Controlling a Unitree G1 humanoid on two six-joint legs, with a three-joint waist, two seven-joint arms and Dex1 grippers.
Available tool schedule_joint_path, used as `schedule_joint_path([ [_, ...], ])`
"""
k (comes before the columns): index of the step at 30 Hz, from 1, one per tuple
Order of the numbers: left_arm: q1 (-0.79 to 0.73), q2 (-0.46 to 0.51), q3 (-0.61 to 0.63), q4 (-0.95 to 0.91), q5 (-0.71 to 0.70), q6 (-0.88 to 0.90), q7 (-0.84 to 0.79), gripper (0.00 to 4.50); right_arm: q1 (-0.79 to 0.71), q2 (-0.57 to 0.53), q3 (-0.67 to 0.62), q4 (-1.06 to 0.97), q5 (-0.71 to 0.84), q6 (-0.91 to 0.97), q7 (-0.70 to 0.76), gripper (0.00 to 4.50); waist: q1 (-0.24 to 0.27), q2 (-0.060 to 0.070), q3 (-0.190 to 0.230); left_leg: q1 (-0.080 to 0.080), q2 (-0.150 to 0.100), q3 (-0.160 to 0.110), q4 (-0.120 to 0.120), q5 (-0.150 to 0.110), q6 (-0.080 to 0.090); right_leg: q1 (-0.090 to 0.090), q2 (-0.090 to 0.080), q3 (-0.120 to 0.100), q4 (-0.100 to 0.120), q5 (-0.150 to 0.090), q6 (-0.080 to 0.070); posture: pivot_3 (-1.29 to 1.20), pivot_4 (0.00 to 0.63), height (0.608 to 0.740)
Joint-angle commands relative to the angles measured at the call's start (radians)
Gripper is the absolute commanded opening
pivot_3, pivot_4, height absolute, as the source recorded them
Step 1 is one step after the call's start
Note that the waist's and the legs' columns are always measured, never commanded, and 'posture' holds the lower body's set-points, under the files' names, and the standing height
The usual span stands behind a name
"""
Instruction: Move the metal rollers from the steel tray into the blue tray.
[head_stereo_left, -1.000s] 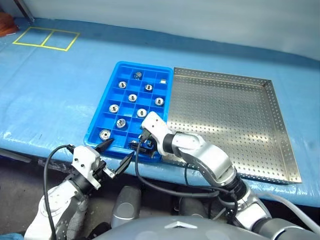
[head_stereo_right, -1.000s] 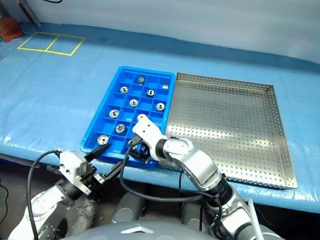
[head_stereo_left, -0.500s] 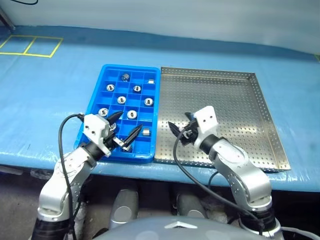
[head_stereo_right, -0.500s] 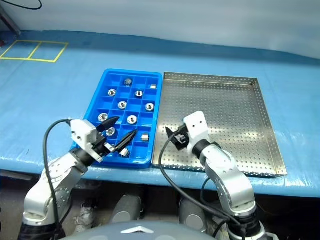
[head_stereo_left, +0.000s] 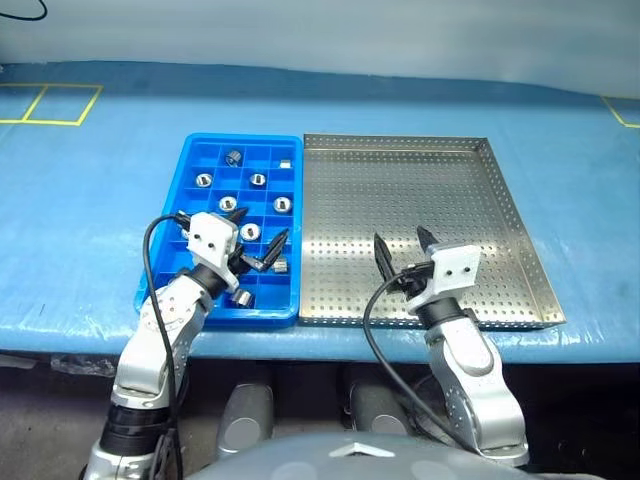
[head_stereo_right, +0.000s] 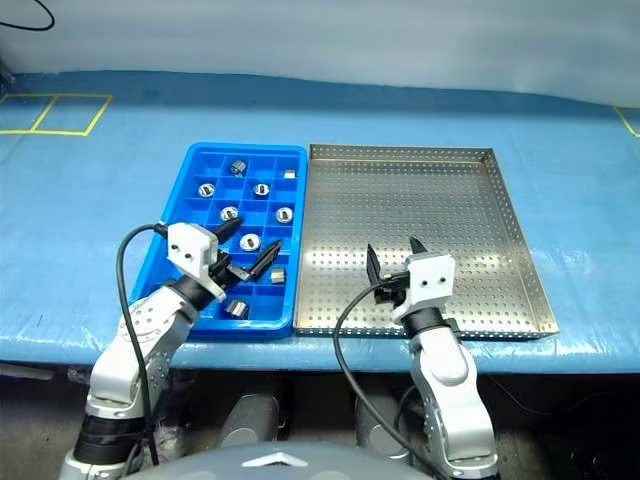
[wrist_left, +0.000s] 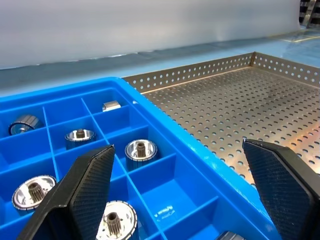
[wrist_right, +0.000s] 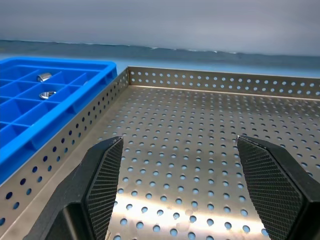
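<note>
rollers: the small shiny silver metal rollers (head_stereo_right: 250, 241) all sit in compartments of the bright blue gridded plastic tray (head_stereo_right: 196, 161), roughly 9 of them as far as I can count, 1 per cell.

steel tray: the big square perforated steel tray (head_stereo_right: 430, 210) sits right beside the blue tray, rims touching or close to it. Its floor looks bare to me; I can't spot a roller on it.

left gripper: the left black two-fingered gripper (head_stereo_right: 245, 248) hovers over the near end of the blue tray, jaws spread wide, nothing between them.

right gripper: the right black two-fingered gripper (head_stereo_right: 392, 260) hangs over the steel tray's near edge, well apart from the blue tray, jaws parted and carrying nothing.

step: my read is the moving is pretty much done, this looks like the wrap-up.

next move: I'd scan the steel tray's far corners for a straggler. If there's 1, the right gripper is closest to grab it. Otherwise just pull both arms back.

table: blue sheet-covered tabletop (head_stereo_right: 100, 200) under both trays.
</note>
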Motion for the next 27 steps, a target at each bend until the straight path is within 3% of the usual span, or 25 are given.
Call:
schedule_joint_path([
  [1,-0.010,-0.014,-0.001,0.013,0.039,-0.059,0.015,4.50,0.006,0.027,-0.010,0.006,-0.016,-0.073,-0.035,3.83,-0.001,0.000,0.000,0.000,0.000,0.000,0.000,0.000,0.000,0.000,0.000,0.000,0.000,0.000,0.000,-0.01,0.150,0.740],
  [11,-0.006,-0.054,0.040,0.052,0.066,-0.122,0.054,4.50,0.030,0.049,-0.035,0.099,-0.046,-0.250,-0.074,3.83,0.000,0.000,0.000,0.000,0.000,0.000,0.001,0.000,0.000,0.000,0.000,0.000,0.000,0.000,0.000,0.00,0.150,0.740],
  [27,0.030,-0.072,0.056,0.077,0.078,-0.189,0.066,4.50,0.001,0.074,-0.047,0.153,-0.031,-0.252,-0.075,3.83,0.003,0.000,0.000,-0.001,0.000,0.000,0.009,0.000,0.000,0.002,0.000,0.000,0.002,0.002,0.002,0.03,0.150,0.740],
])
